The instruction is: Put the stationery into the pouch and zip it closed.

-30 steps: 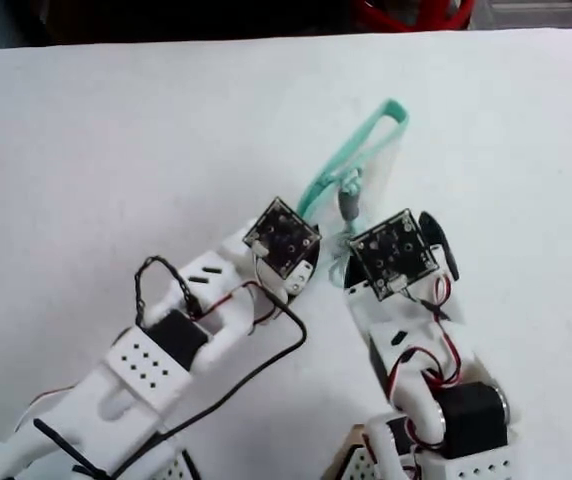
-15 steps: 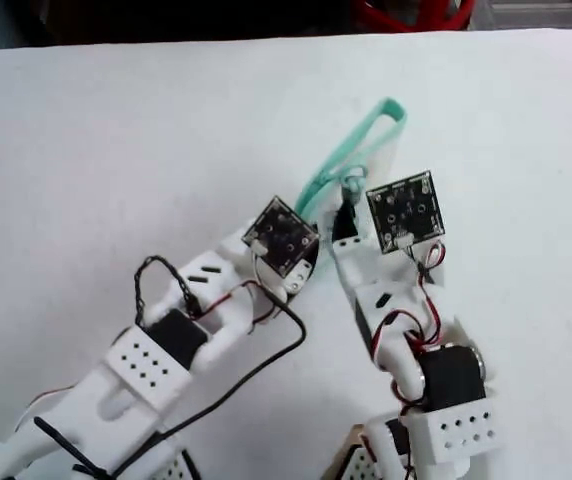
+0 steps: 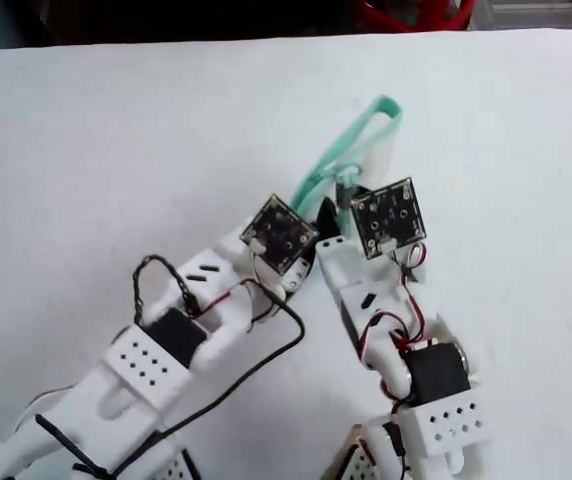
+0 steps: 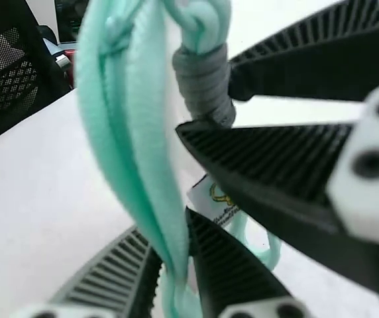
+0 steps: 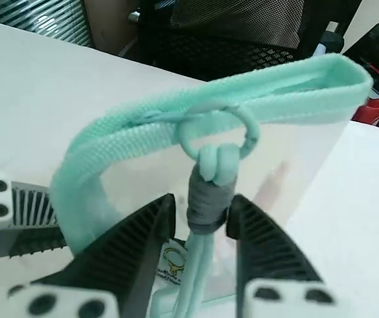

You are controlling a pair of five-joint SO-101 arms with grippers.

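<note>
Closest in, the left gripper (image 4: 175, 255) has its two ribbed fingers pressed together on the near end of the pouch's mint zipper tape (image 4: 136, 132), so that end is anchored. Right beside it, the right gripper (image 5: 201, 205) has its fingers parted on either side of the grey-wrapped zip pull (image 5: 206, 199), not yet pinching it, just below the little mint ring.

Past both grippers is the pouch (image 3: 378, 150) itself, standing on edge on the white table (image 3: 116, 130) with the zipper side up and its far end pointing away from the arms. The walls are clear plastic (image 5: 289, 165) and I can't make out what's inside, or how much of the zip is done up.

Handling-wise I'd guess this thing weighs next to nothing and is totally floppy. The film looks slick and would buckle or slide if you grabbed it there, and the whole pouch will just drag along the table if only one end is pulled. The woven tape is the grippy bit, so that's where to hold it, and the corded pull is the obvious handle for the slider. Tug along the zipper line, not sideways, or the soft tape bunches up.
</note>
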